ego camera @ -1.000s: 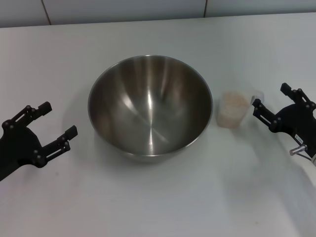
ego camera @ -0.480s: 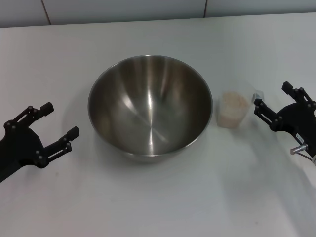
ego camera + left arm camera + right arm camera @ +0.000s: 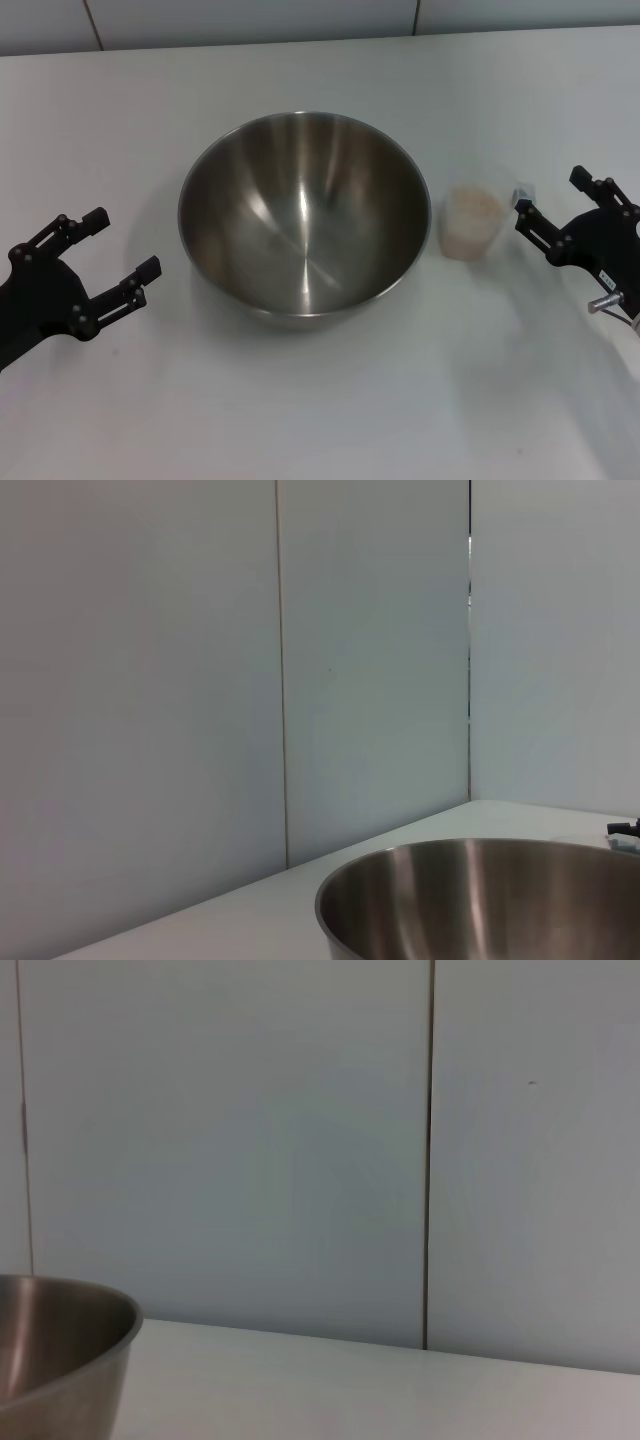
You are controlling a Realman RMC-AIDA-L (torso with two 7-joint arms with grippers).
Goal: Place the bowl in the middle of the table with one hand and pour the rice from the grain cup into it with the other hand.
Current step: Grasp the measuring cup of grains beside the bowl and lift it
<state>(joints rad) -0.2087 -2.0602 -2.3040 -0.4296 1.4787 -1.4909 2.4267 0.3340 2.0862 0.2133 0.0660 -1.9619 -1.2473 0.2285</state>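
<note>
The empty steel bowl [image 3: 305, 215] stands on the white table [image 3: 330, 400], near its middle. Just to its right stands the small frosted grain cup [image 3: 472, 222], upright and filled with pale rice [image 3: 472, 203]. My left gripper [image 3: 122, 241] hovers open a short way left of the bowl, holding nothing. My right gripper [image 3: 550, 192] is open just right of the cup, apart from it. The bowl's rim [image 3: 480, 900] shows in the left wrist view, and one edge of the bowl [image 3: 60, 1350] shows in the right wrist view.
A pale panelled wall [image 3: 300, 20] runs along the table's far edge. Bare tabletop lies in front of the bowl and behind it.
Both grippers have stayed where they were, the left by the bowl and the right by the cup. The bowl and the cup have stayed put.
</note>
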